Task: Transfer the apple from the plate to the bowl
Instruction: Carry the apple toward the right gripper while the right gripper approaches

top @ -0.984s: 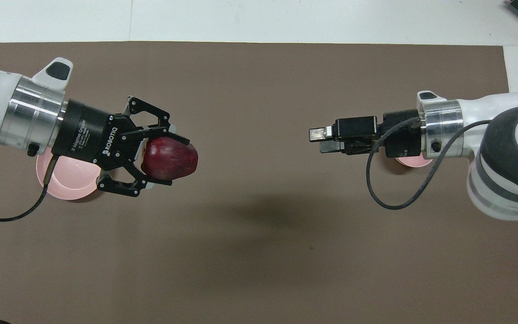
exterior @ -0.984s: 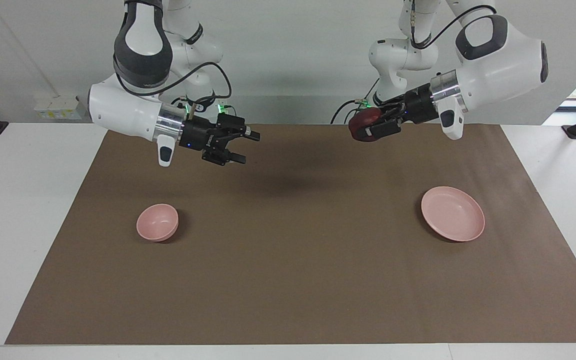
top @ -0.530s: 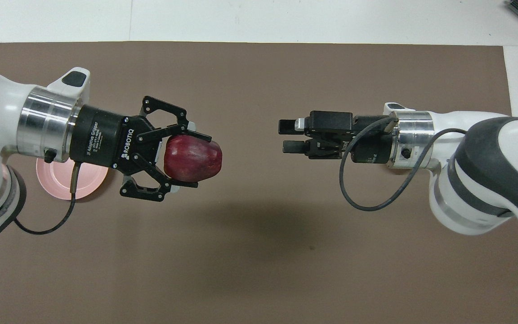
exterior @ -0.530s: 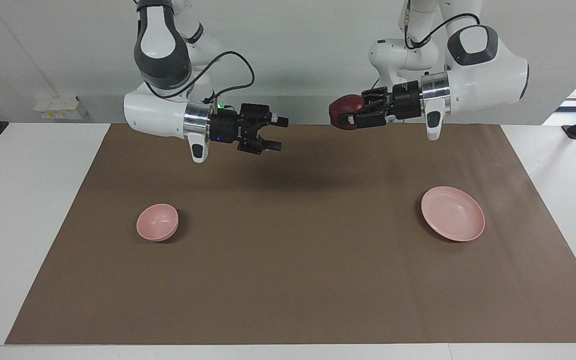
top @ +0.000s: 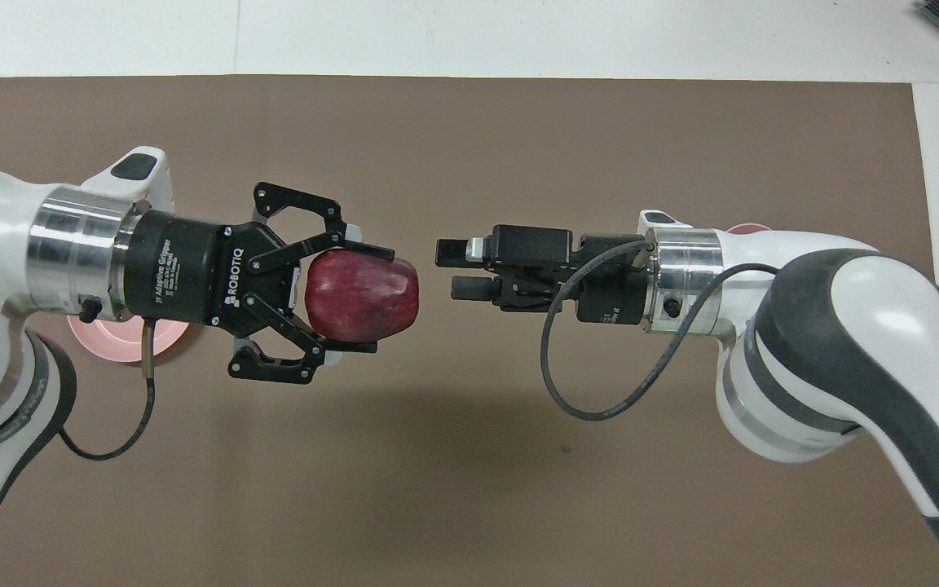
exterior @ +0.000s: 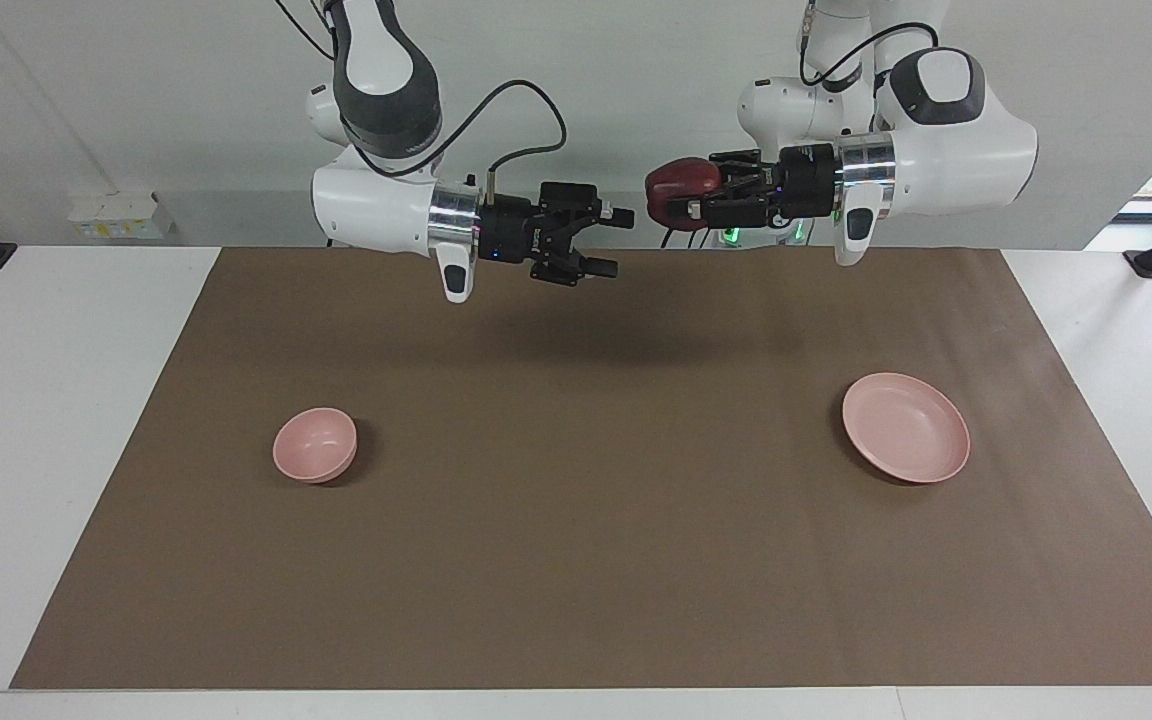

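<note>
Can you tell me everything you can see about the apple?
The apple is small, round and dark red, with a smooth, slightly shiny skin and faint paler streaks. It is up in the air over the middle of the brown mat, gripped between the two fingers of the left tool. It touches nothing else. The right tool is open and points at it, close but not touching. Its stem end is hidden.

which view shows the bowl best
The facing view: the bowl sits whole and uncovered on the brown mat, toward the right arm's end of the table. In the overhead view only a thin pink edge of it shows past the right arm's wrist.
</note>
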Action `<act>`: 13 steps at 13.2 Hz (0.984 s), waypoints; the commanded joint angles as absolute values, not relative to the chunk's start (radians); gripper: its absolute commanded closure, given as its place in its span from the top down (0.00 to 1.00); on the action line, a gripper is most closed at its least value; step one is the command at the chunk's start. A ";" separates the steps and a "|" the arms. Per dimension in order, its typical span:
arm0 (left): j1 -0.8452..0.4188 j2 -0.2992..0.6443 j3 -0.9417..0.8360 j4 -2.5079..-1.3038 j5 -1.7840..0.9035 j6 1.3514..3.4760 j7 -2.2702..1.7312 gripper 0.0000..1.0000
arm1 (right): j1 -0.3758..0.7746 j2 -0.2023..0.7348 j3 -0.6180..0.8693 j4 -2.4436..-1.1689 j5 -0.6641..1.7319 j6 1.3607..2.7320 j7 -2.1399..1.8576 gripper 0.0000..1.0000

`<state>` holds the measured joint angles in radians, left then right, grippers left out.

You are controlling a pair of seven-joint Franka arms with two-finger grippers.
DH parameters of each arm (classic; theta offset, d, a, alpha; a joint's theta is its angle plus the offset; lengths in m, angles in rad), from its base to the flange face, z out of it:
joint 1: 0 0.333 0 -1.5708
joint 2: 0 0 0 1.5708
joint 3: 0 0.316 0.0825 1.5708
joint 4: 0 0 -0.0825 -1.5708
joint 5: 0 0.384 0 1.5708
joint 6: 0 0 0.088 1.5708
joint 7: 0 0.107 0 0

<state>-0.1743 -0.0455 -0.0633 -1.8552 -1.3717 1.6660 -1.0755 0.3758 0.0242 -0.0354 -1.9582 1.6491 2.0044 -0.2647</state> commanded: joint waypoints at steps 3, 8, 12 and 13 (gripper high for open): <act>-0.196 -0.098 -0.051 -2.003 -1.405 1.713 -0.953 0.00 | 0.359 -0.014 -0.037 -2.000 1.738 1.970 -0.247 1.00; -0.287 -0.092 -0.052 -2.006 -1.509 1.848 -0.950 0.00 | 0.371 -0.020 -0.037 -2.008 1.743 1.994 -0.281 1.00; -0.383 -0.092 -0.052 -2.005 -1.511 1.986 -0.951 0.00 | 0.382 -0.051 -0.035 -2.052 1.729 2.003 -0.342 1.00; -0.387 -0.092 -0.052 -2.003 -1.511 1.991 -0.951 0.00 | 0.394 -0.052 -0.035 -2.054 1.729 2.003 -0.342 1.00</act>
